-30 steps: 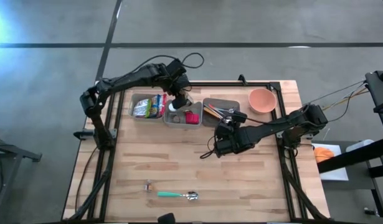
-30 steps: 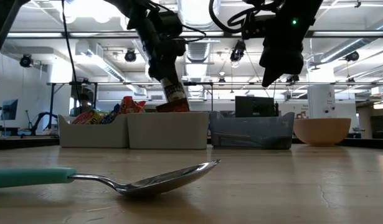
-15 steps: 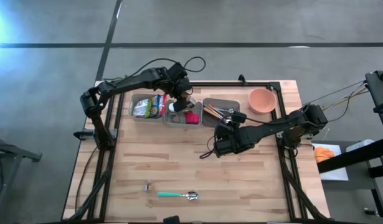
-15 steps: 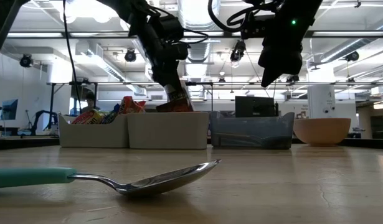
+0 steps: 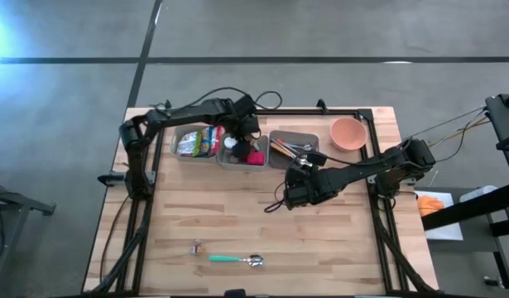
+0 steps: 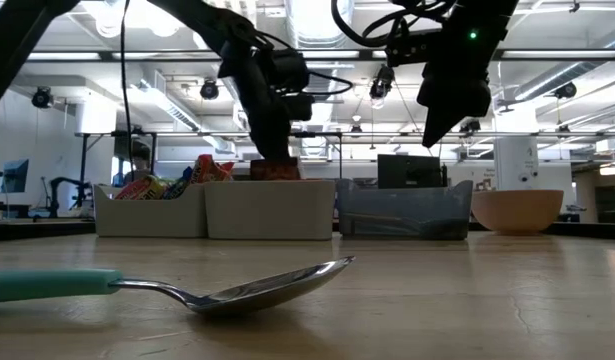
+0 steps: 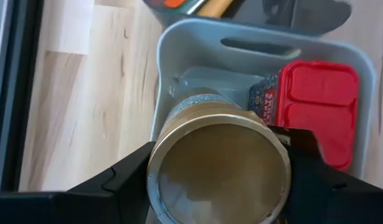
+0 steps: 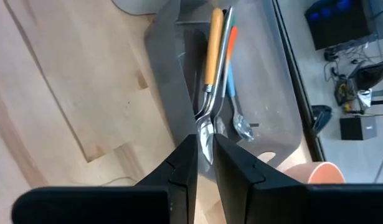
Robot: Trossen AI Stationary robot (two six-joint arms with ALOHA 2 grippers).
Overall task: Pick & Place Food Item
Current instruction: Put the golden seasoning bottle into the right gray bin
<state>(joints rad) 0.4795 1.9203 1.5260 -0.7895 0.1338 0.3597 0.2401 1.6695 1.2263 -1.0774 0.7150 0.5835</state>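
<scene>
Spoon [image 5: 234, 260] at counter [image 5: 237, 223] near edge. Right tool [image 5: 292, 195] clenched, empty, mid-counter. Far row: bin of snack packs [image 5: 197, 142]; middle bin [image 5: 242, 161], left tool [image 5: 240, 141] grasping can [image 7: 219, 165] inside beside red box [image 7: 317, 106]; utensil tray [image 5: 308, 137]; bowl [image 5: 348, 133].

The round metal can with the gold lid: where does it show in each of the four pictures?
High view: the round metal can sits in the left gripper, over the middle grey bin.
Low view: hidden behind the dark arm, above that bin.
Left wrist view: centre, between the fingers.
Right wrist view: not in it.
Shared landmark: the red box.
</scene>
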